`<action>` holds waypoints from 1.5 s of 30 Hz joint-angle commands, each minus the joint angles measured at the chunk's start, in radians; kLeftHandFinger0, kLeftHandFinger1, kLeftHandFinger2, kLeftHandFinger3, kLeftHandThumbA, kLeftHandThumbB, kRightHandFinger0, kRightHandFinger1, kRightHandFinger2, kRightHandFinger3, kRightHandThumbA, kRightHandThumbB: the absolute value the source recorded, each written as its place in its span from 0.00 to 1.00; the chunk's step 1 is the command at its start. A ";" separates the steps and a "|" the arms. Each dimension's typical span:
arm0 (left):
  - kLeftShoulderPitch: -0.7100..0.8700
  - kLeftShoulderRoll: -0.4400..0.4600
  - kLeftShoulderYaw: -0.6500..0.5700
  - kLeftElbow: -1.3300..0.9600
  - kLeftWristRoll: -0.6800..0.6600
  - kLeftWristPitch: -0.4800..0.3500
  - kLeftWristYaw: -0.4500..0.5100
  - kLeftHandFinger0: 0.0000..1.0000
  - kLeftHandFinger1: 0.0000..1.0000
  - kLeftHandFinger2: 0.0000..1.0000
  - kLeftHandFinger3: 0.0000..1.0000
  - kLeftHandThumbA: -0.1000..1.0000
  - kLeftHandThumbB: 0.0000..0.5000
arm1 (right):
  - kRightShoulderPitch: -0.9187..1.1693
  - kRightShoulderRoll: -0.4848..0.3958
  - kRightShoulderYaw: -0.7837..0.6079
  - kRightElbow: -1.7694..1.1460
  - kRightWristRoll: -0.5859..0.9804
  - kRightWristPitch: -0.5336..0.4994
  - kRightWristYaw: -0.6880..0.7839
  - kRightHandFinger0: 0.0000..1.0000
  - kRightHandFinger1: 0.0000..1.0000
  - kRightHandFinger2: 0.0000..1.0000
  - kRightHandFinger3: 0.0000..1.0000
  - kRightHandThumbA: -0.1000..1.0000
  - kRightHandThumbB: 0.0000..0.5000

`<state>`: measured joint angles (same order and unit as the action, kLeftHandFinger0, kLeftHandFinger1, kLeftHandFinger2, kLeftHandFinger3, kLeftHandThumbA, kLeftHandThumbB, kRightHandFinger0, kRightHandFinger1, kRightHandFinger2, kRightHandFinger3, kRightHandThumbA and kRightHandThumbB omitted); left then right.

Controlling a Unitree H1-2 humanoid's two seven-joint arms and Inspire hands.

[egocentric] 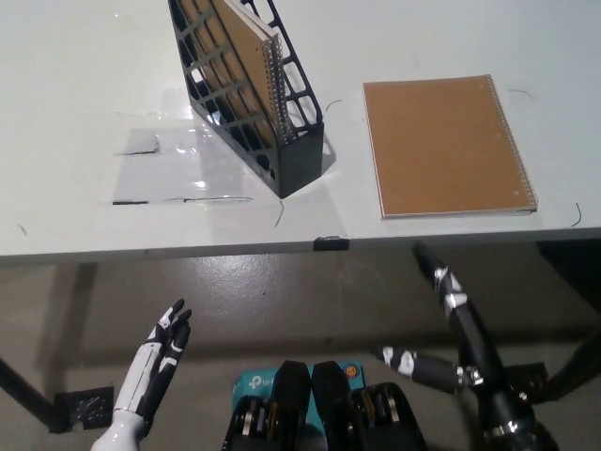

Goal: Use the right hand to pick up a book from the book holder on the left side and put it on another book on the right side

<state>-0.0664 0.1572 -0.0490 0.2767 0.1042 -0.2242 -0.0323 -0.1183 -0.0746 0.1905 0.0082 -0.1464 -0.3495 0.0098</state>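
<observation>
A black lattice book holder [272, 113] stands on the white table [94, 94], left of centre. Inside it leans a brown spiral-bound book [239, 56], upright on its edge. A second brown spiral-bound book [443, 146] lies flat on the table to the right, its wire spine on the right side. My black right hand [451, 324] hangs below the table's front edge at lower right, open with fingers spread, holding nothing. My white left hand [155, 362] rests low at lower left, open, below the table.
A clear plastic sheet [178, 169] is taped to the table left of the holder. The table's front edge [282, 246] runs across the middle of the picture, with the grey floor [282, 301] beneath. Both hands are below and in front of that edge.
</observation>
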 commanded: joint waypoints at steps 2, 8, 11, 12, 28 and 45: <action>-0.018 0.016 0.002 -0.011 0.010 -0.057 -0.001 0.98 1.00 1.00 1.00 0.94 0.28 | -0.222 0.023 -0.023 -0.191 0.030 0.071 0.030 1.00 1.00 1.00 1.00 1.00 0.59; -0.015 0.017 0.003 -0.017 0.016 -0.048 0.002 0.97 1.00 1.00 1.00 0.96 0.31 | -0.471 0.054 -0.039 -0.050 0.050 0.158 0.033 1.00 1.00 1.00 1.00 1.00 0.68; -0.019 0.016 0.002 -0.016 0.017 -0.048 0.000 0.97 1.00 1.00 1.00 0.96 0.29 | -0.581 0.058 -0.046 0.040 0.051 0.186 0.038 1.00 1.00 1.00 1.00 1.00 0.69; -0.022 0.015 0.002 -0.017 0.013 -0.046 -0.002 0.97 1.00 1.00 1.00 0.94 0.26 | -0.627 0.062 -0.050 0.083 0.045 0.196 0.034 1.00 1.00 1.00 1.00 1.00 0.70; -0.018 0.016 -0.004 -0.023 0.014 -0.039 -0.009 0.98 1.00 1.00 1.00 0.93 0.29 | -0.966 0.108 -0.055 0.639 0.036 0.143 0.028 1.00 1.00 1.00 1.00 1.00 0.67; -0.027 0.017 -0.003 -0.034 0.005 -0.020 -0.018 0.98 1.00 1.00 1.00 0.91 0.33 | -1.052 0.137 -0.103 0.802 0.104 0.149 0.085 1.00 1.00 1.00 1.00 1.00 0.68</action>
<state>-0.0761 0.1581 -0.0523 0.2681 0.1120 -0.2323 -0.0341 -1.0923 0.0479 0.1111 0.8134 -0.0996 -0.1806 0.0496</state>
